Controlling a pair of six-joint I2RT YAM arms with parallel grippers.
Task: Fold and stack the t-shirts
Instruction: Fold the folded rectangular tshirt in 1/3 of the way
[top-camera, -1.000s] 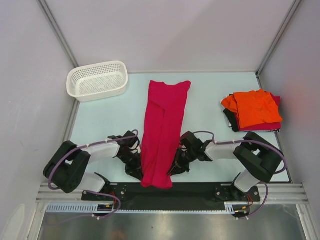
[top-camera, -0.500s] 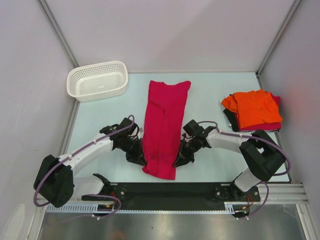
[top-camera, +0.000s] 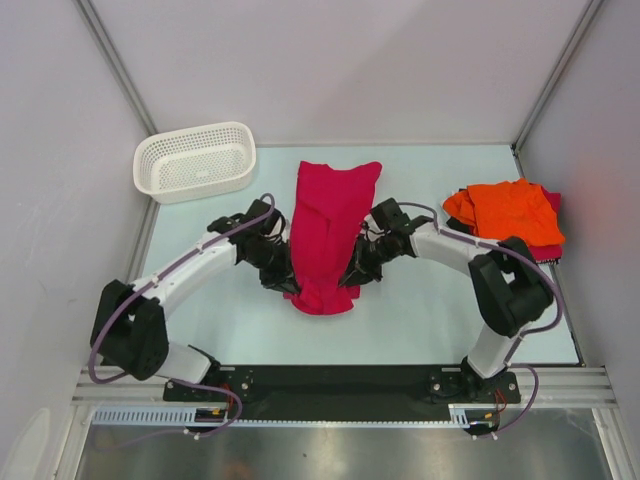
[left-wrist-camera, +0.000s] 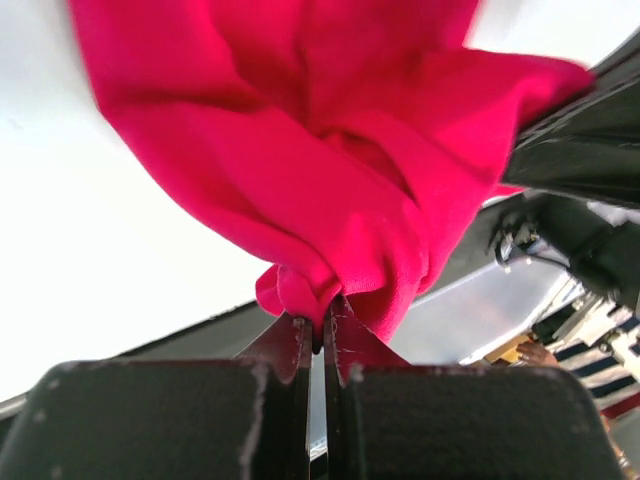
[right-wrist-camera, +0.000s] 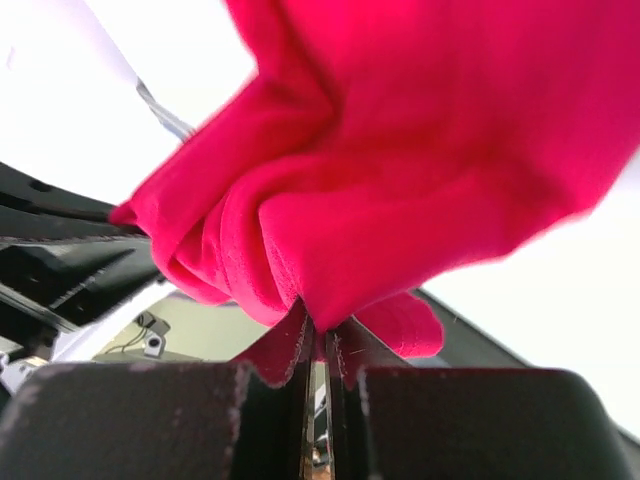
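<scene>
1. Left gripper (left-wrist-camera: 320, 325) is clamped on the near hem of the crimson shirt (top-camera: 328, 225).
2. Right gripper (right-wrist-camera: 318, 335) pinches that hem's other corner.
3. The crimson shirt lies mid-table (top-camera: 430, 300), its near end raised and bunched.
4. An orange shirt (top-camera: 508, 213) sits far right.

The crimson t-shirt (top-camera: 330, 215) drapes down the middle of the tabletop (top-camera: 420, 320), its near edge pinched on either side by the left end effector (top-camera: 292, 285) and the right end effector (top-camera: 350, 280). Both arms bracket the centre and bar a straight crossing there. Bare tabletop lies between the shirt and the arm bases, and on both flanks. The white mesh basket (top-camera: 195, 160) fills the far left corner. A stack topped by an orange t-shirt (top-camera: 510, 212) occupies the right edge. Enclosure walls (top-camera: 60, 200) close three sides.
</scene>
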